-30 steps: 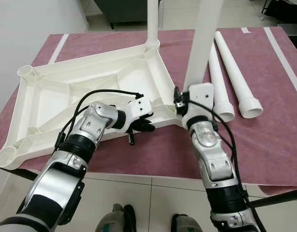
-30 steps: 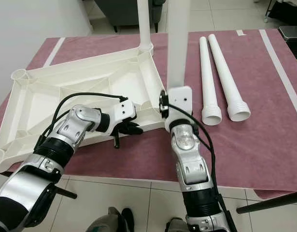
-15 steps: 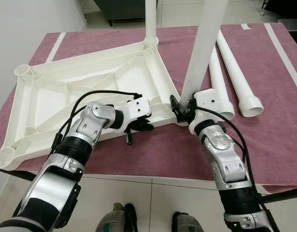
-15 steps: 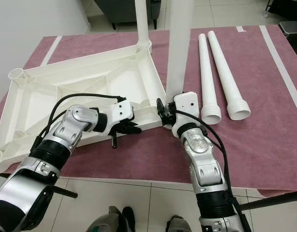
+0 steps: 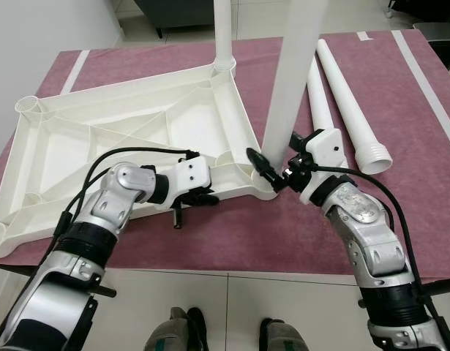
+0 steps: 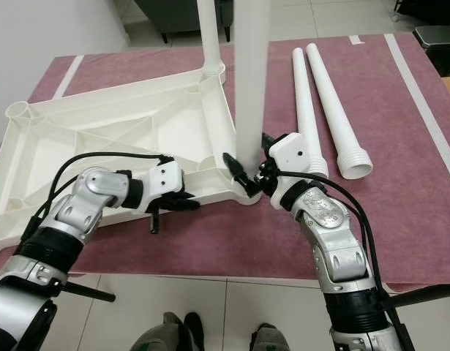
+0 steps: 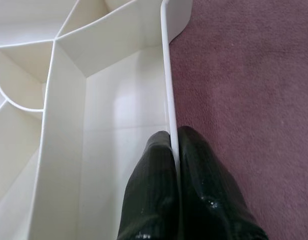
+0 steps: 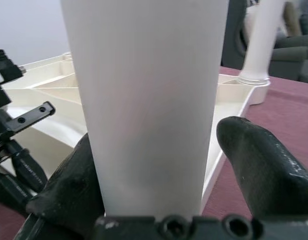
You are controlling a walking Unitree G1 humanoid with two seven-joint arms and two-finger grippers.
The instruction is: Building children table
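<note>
two loose white legs (image 6: 323,102) lying side by side on the maroon cloth (image 6: 415,190), threaded ends toward the robot, just to the right of the work. upside-down white tabletop (image 5: 129,139) resting ribbed side up on the same cloth, one leg (image 5: 223,33) already upright in its far corner socket. second upright leg (image 6: 252,73) standing at the near right corner of the tabletop, base at the corner socket. right gripper (image 6: 255,175) set around the base of that leg, one black finger (image 8: 68,185) against its side, the other (image 8: 264,165) standing off with a gap, so only loosely spread about it rather than clamped. left gripper (image 7: 175,150) pinched shut on the thin near rim of the tabletop (image 7: 166,75), one finger inside the wall, one outside over the cloth. tiled floor (image 6: 210,307) below the table edge.
</note>
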